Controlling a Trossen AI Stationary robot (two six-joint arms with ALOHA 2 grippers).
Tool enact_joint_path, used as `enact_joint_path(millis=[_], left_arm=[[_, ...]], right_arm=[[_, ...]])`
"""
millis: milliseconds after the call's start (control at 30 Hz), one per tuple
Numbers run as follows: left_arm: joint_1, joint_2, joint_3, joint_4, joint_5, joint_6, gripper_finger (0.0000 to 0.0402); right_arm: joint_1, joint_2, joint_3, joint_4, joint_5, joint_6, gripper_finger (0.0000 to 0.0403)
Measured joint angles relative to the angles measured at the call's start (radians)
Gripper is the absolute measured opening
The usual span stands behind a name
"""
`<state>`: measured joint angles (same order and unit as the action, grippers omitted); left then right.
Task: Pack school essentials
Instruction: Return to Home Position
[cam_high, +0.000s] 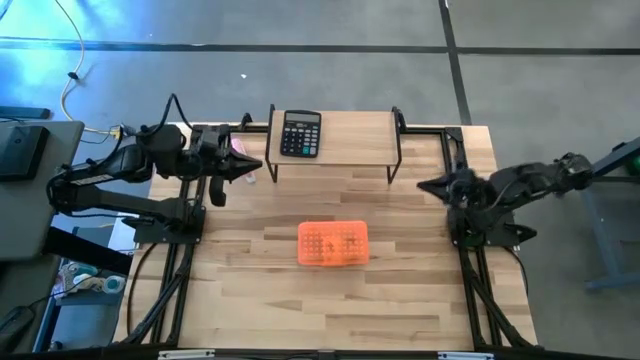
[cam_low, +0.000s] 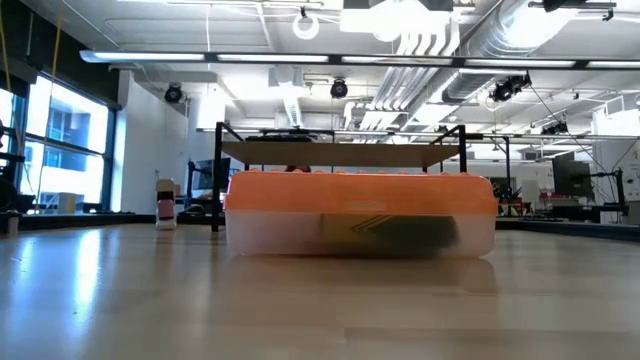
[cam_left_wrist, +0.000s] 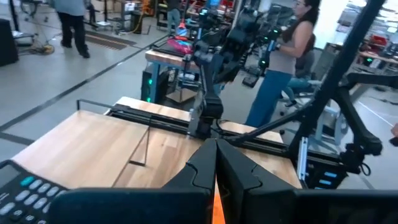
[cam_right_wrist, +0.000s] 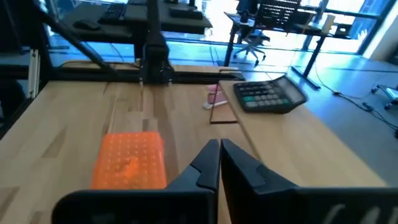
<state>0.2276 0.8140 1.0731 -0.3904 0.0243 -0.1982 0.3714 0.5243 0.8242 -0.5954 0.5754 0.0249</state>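
A box with an orange lid (cam_high: 333, 243) rests flat on the table's middle, lid on; it also shows in the low view (cam_low: 360, 215) and the right wrist view (cam_right_wrist: 129, 160). Through its translucent wall, dark and yellow-green shapes (cam_low: 372, 228) show; I cannot tell which school essentials they are. My left gripper (cam_high: 258, 166) is shut at the far left, held above the table, with nothing in it (cam_left_wrist: 216, 148). My right gripper (cam_high: 420, 185) is shut at the right side, also raised and holding nothing (cam_right_wrist: 219, 147).
A black calculator (cam_high: 300, 133) lies on a raised wooden shelf (cam_high: 350, 145) at the table's far edge. A pink marker (cam_high: 243, 150) stands by the shelf's left leg, close to my left gripper. People stand in the room beyond the table.
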Motion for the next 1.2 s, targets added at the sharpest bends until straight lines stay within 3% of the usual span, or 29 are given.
enact_joint_path(millis=[133,567,867,1200], left_arm=[[-0.038,-0.006,-0.054,0.056,-0.014,0.01,0.0],[-0.137,-0.154,-0.518,0.505,-0.086,-0.158,0.0],[-0.214,-0.278,-0.745,0.6,-0.163,-0.17,0.0],[-0.23,-0.558,-0.923,0.54,-0.167,-0.167,0.0]], right_arm=[[0.0,-0.052,-0.157,0.149,-0.011,-0.006,0.0007],[-0.002,-0.231,-0.453,0.413,-0.106,0.072,0.0],[-0.081,-0.246,-0.473,0.495,-0.106,0.076,0.0],[-0.247,-0.246,-0.473,0.533,-0.079,0.053,0.0]])
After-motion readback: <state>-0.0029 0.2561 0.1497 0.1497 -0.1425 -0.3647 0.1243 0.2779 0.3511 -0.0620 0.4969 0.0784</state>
